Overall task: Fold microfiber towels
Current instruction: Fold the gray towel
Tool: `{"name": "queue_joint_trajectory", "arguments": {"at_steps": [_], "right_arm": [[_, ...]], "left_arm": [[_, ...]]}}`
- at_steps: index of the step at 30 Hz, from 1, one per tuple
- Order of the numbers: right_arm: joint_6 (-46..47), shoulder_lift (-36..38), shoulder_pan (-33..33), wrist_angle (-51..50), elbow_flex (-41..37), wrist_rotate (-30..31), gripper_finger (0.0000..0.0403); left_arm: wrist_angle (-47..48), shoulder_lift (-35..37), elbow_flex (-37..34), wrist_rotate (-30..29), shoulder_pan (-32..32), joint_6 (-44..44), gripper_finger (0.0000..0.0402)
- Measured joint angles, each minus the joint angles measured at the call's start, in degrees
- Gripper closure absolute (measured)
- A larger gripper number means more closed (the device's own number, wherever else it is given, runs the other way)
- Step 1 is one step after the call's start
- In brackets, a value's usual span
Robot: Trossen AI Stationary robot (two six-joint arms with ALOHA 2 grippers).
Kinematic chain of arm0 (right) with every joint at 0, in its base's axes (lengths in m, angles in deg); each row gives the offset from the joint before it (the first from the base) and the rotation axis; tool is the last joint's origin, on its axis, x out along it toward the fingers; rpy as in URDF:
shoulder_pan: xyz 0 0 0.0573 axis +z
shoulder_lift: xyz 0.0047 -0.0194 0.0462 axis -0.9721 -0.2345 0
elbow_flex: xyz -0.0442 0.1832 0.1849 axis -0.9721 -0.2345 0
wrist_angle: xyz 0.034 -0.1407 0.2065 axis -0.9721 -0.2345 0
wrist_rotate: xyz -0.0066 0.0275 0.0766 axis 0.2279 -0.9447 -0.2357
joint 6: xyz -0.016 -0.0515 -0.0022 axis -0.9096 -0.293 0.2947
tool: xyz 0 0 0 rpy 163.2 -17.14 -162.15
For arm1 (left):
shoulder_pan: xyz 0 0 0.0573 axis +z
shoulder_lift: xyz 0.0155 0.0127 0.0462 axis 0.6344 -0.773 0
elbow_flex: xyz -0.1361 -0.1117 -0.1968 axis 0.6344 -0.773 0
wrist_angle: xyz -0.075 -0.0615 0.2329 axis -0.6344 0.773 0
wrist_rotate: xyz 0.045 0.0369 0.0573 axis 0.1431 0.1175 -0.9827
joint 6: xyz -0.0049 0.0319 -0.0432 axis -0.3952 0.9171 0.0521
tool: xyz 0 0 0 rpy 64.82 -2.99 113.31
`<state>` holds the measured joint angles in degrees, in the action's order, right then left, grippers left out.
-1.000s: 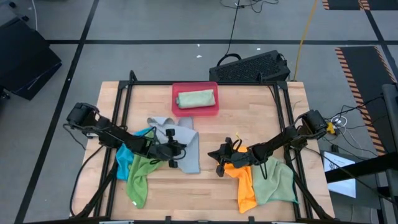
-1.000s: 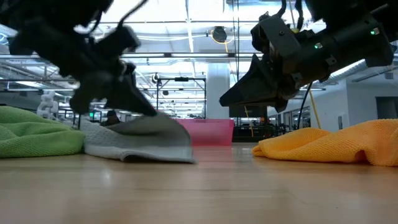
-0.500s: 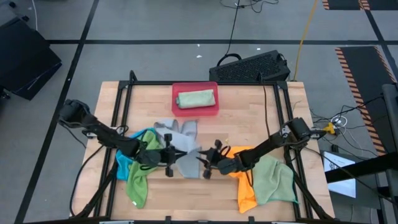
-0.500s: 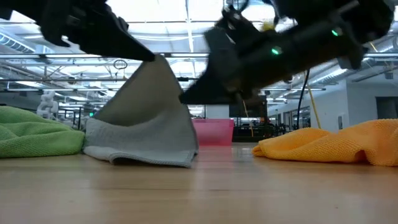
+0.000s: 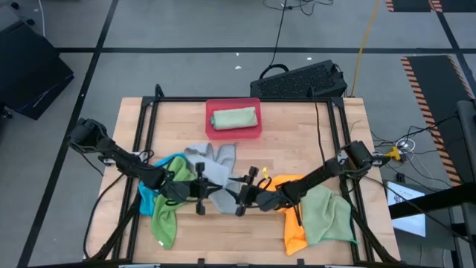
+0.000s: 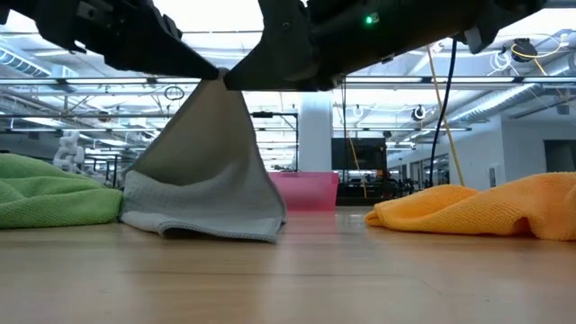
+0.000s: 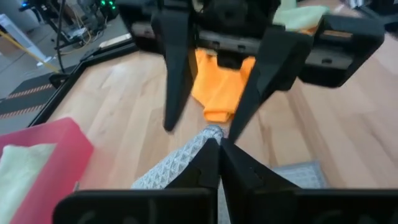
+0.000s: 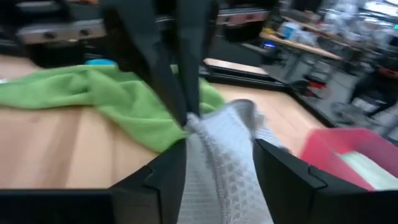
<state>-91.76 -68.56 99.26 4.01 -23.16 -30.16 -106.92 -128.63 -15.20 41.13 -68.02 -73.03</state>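
Near the middle of the table (image 5: 297, 126), a little toward its front edge, the two grippers meet over the light grey towel (image 6: 211, 180). The left gripper (image 5: 202, 189) has its fingers (image 7: 211, 165) pinched tight on a raised corner of that towel, lifting the cloth into a tent shape while its lower hem rests on the wood. Facing it, the right gripper (image 5: 242, 195) has its fingers (image 8: 166, 177) spread apart on either side of the same lifted fold, gripping nothing. A bright green towel (image 5: 167, 208) and a blue towel (image 5: 149, 190) lie bunched toward the front-left corner, under the left arm. An orange towel (image 5: 292, 219) and a pale green towel (image 5: 327, 214) lie toward the front-right corner. Close to the back edge sits a pink-red tray (image 5: 256, 131) with a folded pale green towel (image 5: 233, 117) inside.
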Motion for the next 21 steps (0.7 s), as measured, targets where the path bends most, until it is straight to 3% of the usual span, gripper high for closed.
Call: {"name": "queue_joint_trajectory", "arguments": {"at_steps": [5, 11, 16, 21], "right_arm": [[0.16, -0.35, -1.69, -0.81, -0.05, -3.31, 0.0287], [-0.92, -0.33, -1.84, -0.77, -0.07, -3.5, 0.0388], [0.4, 0.61, -0.64, -2.72, -0.09, -3.32, 0.0388], [4.75, 4.18, 1.36, -11.29, -0.09, -3.33, 0.0398]], "left_arm": [[-1.33, 0.0, 0.0, 0.82, 0.02, 0.5, 0.0397], [-1.07, 0.0, 0.0, 1.09, 0.0, 0.59, 0.0376], [0.3, 0.0, 0.0, -0.8, -0.92, 0.72, 0.033], [6.5, 0.0, 0.0, -5.7, -2.55, -0.93, 0.0267]]}}
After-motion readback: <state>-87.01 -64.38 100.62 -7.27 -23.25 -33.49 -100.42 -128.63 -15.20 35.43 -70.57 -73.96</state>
